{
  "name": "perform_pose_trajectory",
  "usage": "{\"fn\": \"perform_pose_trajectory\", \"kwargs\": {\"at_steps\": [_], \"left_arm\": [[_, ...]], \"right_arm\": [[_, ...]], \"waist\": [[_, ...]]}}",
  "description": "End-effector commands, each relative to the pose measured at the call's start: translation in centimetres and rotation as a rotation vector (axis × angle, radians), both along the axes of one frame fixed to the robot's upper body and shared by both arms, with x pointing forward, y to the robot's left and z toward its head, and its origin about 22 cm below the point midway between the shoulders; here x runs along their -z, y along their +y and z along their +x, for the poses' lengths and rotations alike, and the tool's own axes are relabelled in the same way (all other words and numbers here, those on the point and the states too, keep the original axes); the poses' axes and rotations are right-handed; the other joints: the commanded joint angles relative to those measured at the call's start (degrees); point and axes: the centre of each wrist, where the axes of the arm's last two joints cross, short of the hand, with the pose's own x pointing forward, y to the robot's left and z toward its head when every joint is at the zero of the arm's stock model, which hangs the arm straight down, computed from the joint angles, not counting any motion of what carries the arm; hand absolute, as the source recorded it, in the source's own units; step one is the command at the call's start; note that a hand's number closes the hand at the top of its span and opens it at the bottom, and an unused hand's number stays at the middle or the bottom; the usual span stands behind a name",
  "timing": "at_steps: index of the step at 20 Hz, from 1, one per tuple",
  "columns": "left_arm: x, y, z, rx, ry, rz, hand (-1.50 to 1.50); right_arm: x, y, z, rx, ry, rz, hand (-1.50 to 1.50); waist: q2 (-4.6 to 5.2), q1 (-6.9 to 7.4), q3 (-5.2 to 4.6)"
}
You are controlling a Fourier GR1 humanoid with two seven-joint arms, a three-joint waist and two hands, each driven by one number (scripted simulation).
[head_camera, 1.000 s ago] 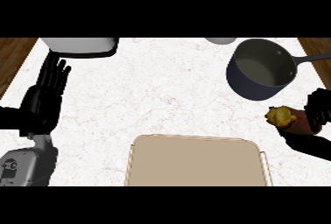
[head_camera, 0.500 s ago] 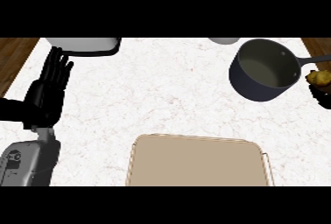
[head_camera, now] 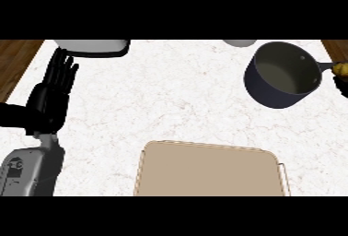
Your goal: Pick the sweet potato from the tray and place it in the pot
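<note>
The tan tray [head_camera: 207, 170] lies at the front centre with nothing on it. A dark pot [head_camera: 282, 73] with a dark grey-olive inside stands at the back right, its handle pointing right. At the right edge, beside that handle, a small piece of the yellowish sweet potato [head_camera: 342, 69] shows. Just below it is a sliver of my right hand [head_camera: 341, 85], curled round it and mostly out of view. My left hand [head_camera: 53, 90] rests open at the left, fingers pointing up and touching nothing.
A grey-white appliance [head_camera: 92, 46] sits at the back left, just above my left fingertips. A white round object [head_camera: 239, 43] shows at the back edge. Wood [head_camera: 17, 60] borders the counter's left and right ends.
My right hand has carried the sweet potato up from beside the tray to the pot's handle and has slid almost out of view. The left hand has barely moved.
</note>
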Motion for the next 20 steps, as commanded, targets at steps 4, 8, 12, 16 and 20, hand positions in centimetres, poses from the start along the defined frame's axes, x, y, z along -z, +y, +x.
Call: {"fn": "perform_pose_trajectory", "kwargs": {"at_steps": [4, 8, 12, 16, 20], "left_arm": [[-0.5, 0.4, -1.0, 0.008, 0.007, 0.0, 0.0], [-0.5, -1.5, 0.3, 0.032, 0.013, -0.004, 0.0], [-0.7, -1.4, 1.0, 0.027, -0.022, 0.003, 0.0], [1.2, -1.3, 0.8, 0.022, -0.007, 0.012, 0.0], [-0.6, -0.9, 0.6, 0.009, -0.001, -0.002, 0.0]], "right_arm": [[2.4, 0.8, 2.4, 0.036, 0.065, -0.031, 1.5], [3.0, 0.3, 2.3, 0.039, 0.259, 0.018, 1.5], [5.0, 1.3, 2.4, -0.028, 0.341, 0.113, -1.5], [5.2, 1.5, 2.5, -0.16, 0.33, 0.113, -1.5], [6.1, 1.2, 1.9, -0.233, 0.209, 0.213, -1.5]], "waist": [[0.0, 0.59, 0.02], [0.47, 1.46, 0.09], [1.04, 2.07, 0.19], [0.96, 1.41, 0.16], [0.53, 0.98, 0.2]]}}
